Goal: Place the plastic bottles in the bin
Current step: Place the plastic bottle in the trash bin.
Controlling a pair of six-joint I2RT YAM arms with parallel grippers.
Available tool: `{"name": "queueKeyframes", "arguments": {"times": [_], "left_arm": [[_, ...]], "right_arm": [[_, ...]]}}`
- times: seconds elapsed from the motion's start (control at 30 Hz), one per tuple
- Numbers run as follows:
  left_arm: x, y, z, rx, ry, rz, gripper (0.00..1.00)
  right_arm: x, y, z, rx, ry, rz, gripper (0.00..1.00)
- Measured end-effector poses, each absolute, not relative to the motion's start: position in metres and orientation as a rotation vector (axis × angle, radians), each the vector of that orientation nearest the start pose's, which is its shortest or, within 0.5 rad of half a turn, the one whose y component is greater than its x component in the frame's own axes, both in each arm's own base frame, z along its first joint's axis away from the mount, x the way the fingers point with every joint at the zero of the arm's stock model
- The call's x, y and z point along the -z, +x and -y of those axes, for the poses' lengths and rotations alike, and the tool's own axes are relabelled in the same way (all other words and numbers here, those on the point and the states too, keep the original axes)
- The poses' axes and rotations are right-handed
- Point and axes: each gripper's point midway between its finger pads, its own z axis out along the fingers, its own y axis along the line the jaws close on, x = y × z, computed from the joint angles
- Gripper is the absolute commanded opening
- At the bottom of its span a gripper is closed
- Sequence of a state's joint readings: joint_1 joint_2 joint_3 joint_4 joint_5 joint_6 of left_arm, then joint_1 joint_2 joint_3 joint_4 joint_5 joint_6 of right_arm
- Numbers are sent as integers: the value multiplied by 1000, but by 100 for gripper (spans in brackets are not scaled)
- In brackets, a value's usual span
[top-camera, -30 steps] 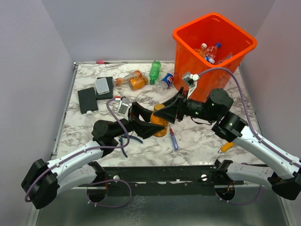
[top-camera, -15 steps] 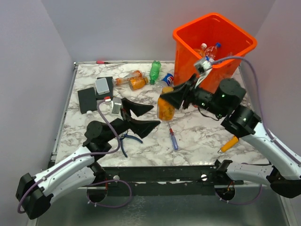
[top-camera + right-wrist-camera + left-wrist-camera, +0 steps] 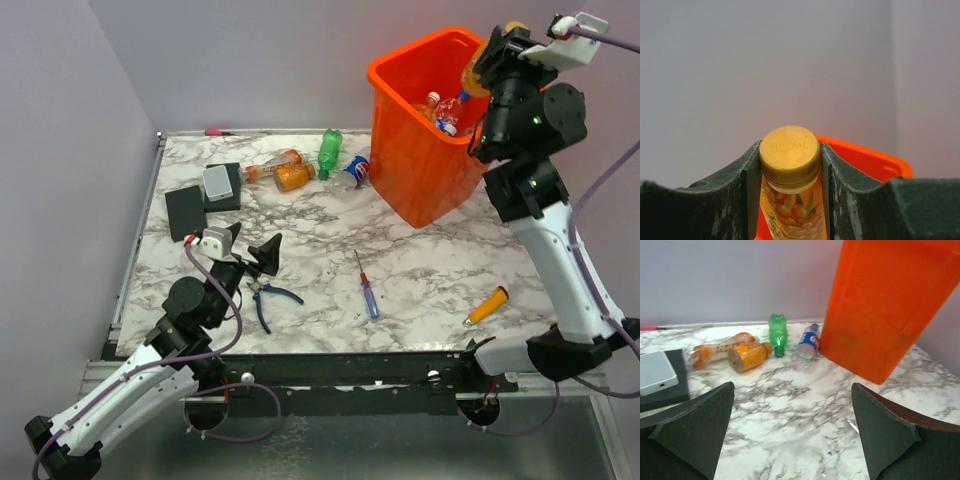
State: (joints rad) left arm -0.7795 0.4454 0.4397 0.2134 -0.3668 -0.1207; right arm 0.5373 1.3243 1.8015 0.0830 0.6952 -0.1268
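Well left of the bin [image 3: 420,170], the left gripper [image 3: 252,243] hangs spread over the tabletop [image 3: 430,270]. Loose bottles [image 3: 330,152] lie just left of the bin. Above its right rim, the right gripper [image 3: 790,160] pinches an orange bottle [image 3: 790,212].

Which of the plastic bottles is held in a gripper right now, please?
The orange bottle with the yellow cap, clamped in the right gripper raised at the bin; the other bottles lie on the table or inside the bin.

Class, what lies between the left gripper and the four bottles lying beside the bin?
Nothing but bare marble table separates the left gripper from those bottles; the left wrist view shows it.
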Motion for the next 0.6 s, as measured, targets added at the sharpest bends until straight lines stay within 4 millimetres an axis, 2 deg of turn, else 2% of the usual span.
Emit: {"name": "queueKeyframes", "arguments": {"times": [0.03, 0.07, 0.17, 0.27, 0.37, 0.47, 0.6], "left_arm": [[-287, 233, 142, 471, 140, -1402, 99], [-283, 234, 139, 452, 134, -1411, 99], [-281, 236, 132, 413, 114, -1419, 99], [-276, 239, 131, 391, 110, -1439, 99], [-267, 241, 133, 375, 126, -1470, 99], [-262, 241, 134, 367, 135, -1487, 99], [-262, 241, 133, 365, 136, -1488, 99]], "right_arm": [[-605, 368, -70, 28, 305, -1117, 0], [-603, 378, -54, 78, 337, -1113, 0], [-578, 424, -13, 204, 412, -1146, 0], [-546, 468, 30, 274, 492, -1203, 0], [-505, 500, 59, 330, 545, -1280, 0], [-475, 523, 60, 334, 549, -1349, 0], [-447, 543, 52, 305, 553, -1426, 0]]}}
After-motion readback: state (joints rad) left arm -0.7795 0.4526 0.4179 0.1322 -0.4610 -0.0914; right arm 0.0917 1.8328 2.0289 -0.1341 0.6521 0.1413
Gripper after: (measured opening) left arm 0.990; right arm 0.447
